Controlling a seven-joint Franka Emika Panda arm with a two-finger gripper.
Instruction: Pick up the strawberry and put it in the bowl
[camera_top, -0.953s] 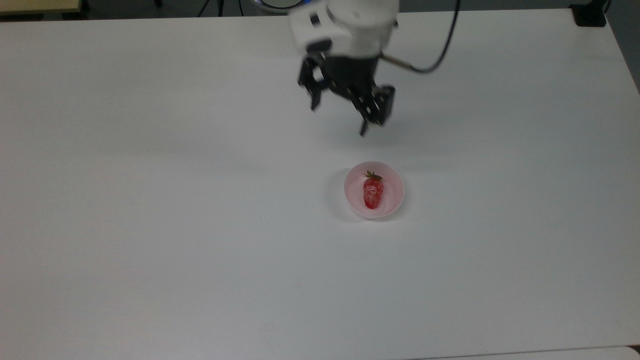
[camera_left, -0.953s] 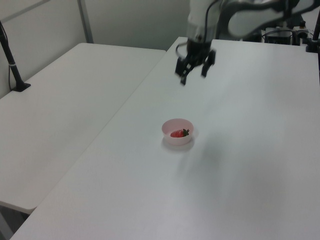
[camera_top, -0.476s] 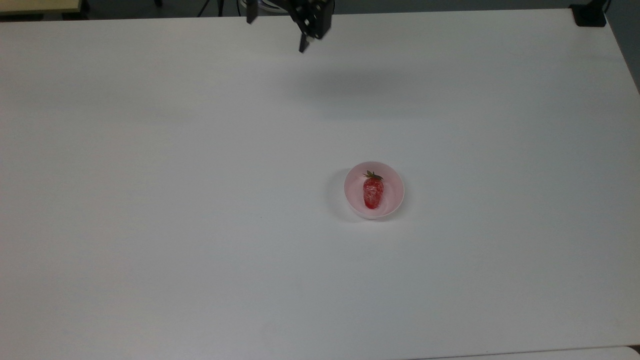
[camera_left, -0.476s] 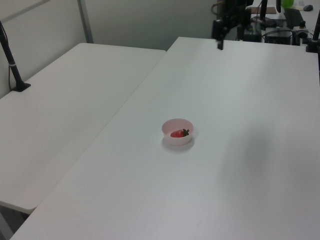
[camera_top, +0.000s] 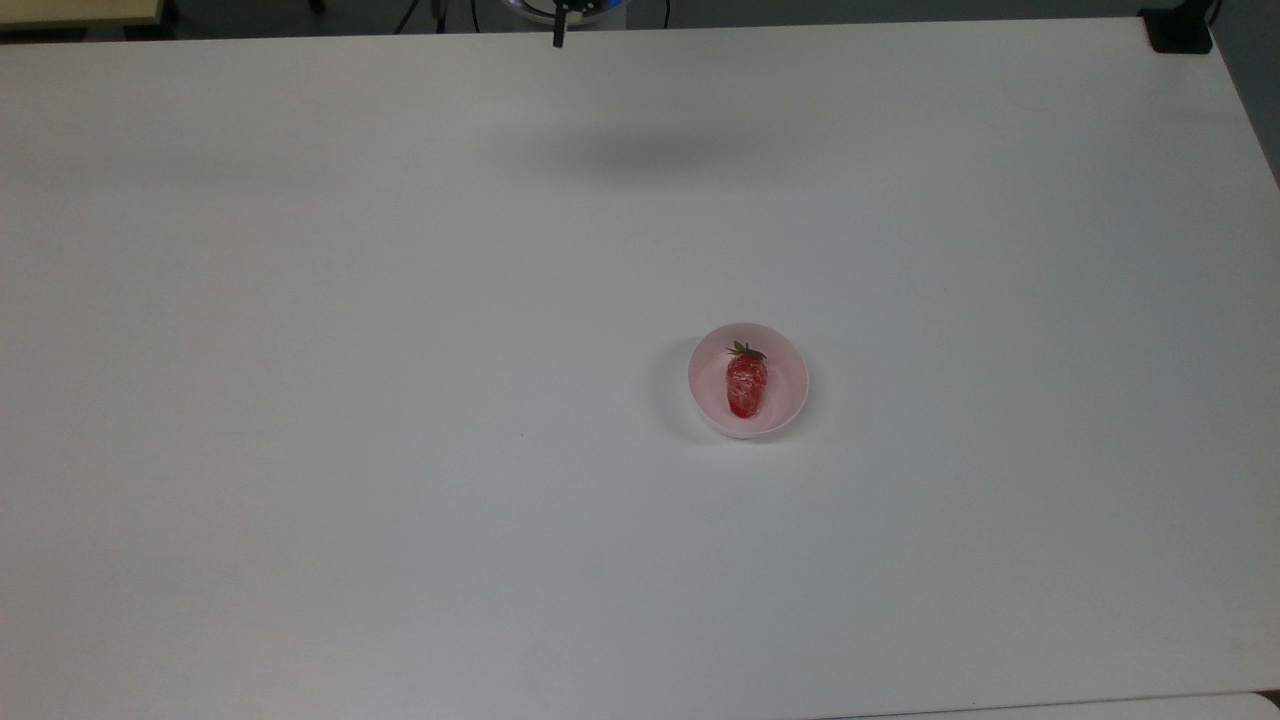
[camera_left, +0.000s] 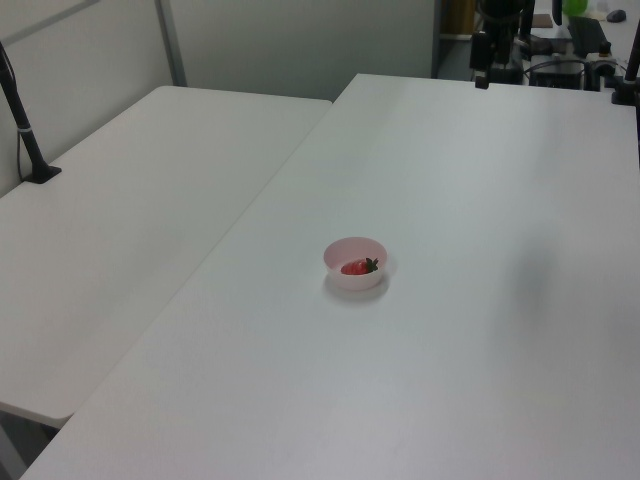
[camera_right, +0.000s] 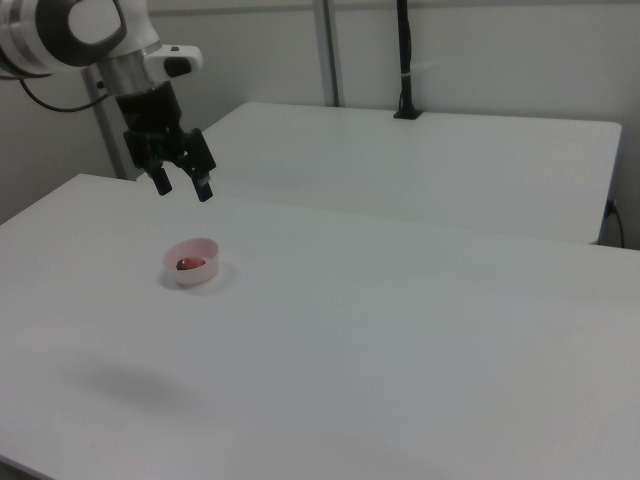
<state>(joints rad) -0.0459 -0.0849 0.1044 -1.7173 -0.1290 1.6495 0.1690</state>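
Strawberry (camera_top: 746, 385): glossy red, green-capped, lying inside bowl (camera_top: 790, 400) | bowl: round, smooth pale pink plastic, on matte white bench (camera_top: 400, 450) | pincer (camera_right: 180, 182): black, fingers spread, empty, raised above bench.

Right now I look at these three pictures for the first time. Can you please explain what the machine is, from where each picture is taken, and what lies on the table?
The machine is a robot arm. At its end is a black gripper with two fingers, like simple tongs. In the right view its fingers stand apart and hold nothing, and it hangs in the air, apart from the bowl.

The top view looks down on the white table. The left view and the right view look at it slantwise from two sides.

On the table stands a small pink bowl. A red strawberry with a green cap lies inside it. A second white table stands beside the first.
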